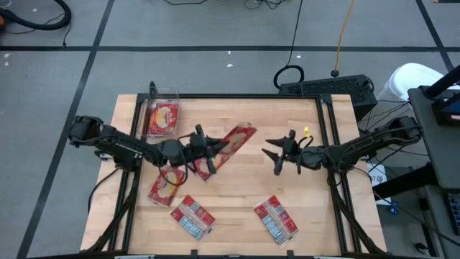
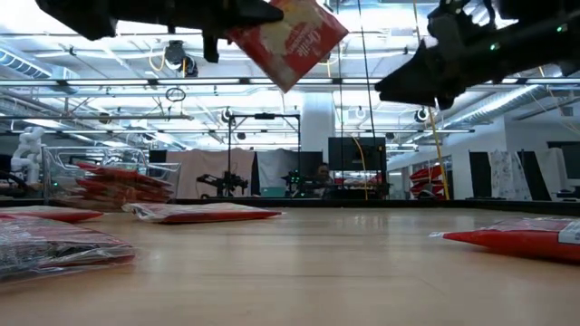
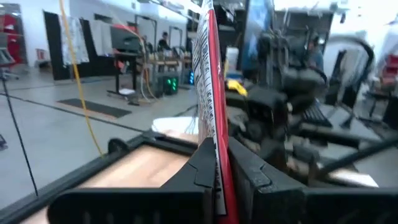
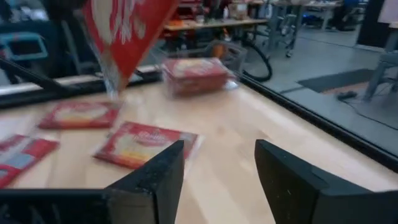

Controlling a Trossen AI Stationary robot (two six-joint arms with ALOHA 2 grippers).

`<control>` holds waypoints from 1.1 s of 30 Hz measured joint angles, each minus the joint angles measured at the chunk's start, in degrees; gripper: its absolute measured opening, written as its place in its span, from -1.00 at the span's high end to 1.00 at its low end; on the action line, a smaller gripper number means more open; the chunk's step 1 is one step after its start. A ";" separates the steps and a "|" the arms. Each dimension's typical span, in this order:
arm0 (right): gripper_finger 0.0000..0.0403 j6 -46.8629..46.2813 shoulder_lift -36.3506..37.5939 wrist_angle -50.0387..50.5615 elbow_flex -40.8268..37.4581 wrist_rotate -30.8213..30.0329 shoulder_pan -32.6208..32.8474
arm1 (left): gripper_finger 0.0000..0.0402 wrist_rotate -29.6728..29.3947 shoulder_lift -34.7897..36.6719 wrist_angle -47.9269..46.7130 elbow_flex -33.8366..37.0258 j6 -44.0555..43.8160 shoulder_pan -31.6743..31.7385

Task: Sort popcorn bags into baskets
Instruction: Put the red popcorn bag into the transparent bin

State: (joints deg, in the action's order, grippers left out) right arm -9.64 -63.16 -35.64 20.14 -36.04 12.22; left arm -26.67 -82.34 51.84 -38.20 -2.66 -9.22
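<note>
My left gripper (image 1: 210,147) is over the middle of the table, shut on a red popcorn bag (image 1: 234,141) that is lifted high above the wood (image 2: 290,32). My right gripper (image 1: 272,156) hovers open to the right of that bag, its fingers apart in the right wrist view (image 4: 219,162), touching nothing. The clear basket (image 1: 162,115) stands at the far left corner with red bags stacked inside (image 4: 196,73). Loose bags lie flat on the table: one below the left gripper (image 1: 203,170), one picture side up (image 1: 167,189), and two label side up (image 1: 192,216) (image 1: 275,218). My left gripper pinches the bag between its two fingers at one end (image 3: 216,163), coming level from the table's left. The bag stands on edge between the fingers (image 3: 200,168). It is lifted clear of the table and sticks out past the fingertips toward the far right, tilted.
A black frame rail (image 1: 327,144) runs along the table's edges. Bare wood (image 1: 244,187) lies between the loose bags in the middle and near part. A large black box (image 1: 327,86) sits beyond the far right corner. A person shows far off in the room (image 2: 322,172).
</note>
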 joint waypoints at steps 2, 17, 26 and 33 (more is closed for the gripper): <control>0.05 0.83 -0.59 -1.14 -0.16 0.37 -1.59 | 0.91 2.57 -0.25 1.95 0.00 -0.24 1.88; 0.02 2.86 -12.44 -31.25 3.05 22.45 -11.47 | 0.89 14.23 -1.45 9.94 0.00 -3.81 7.40; 0.02 2.35 -21.78 -30.57 12.25 29.01 -12.31 | 0.90 14.99 -2.61 13.20 0.04 -3.45 7.22; 0.02 1.72 -20.81 -30.18 11.34 31.82 -12.27 | 0.86 15.56 -2.51 12.73 0.07 -1.11 7.09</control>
State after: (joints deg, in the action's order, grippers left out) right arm -7.92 -83.97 -65.82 31.47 -4.22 -0.05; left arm -11.11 -84.85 64.57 -38.13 -3.77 -2.13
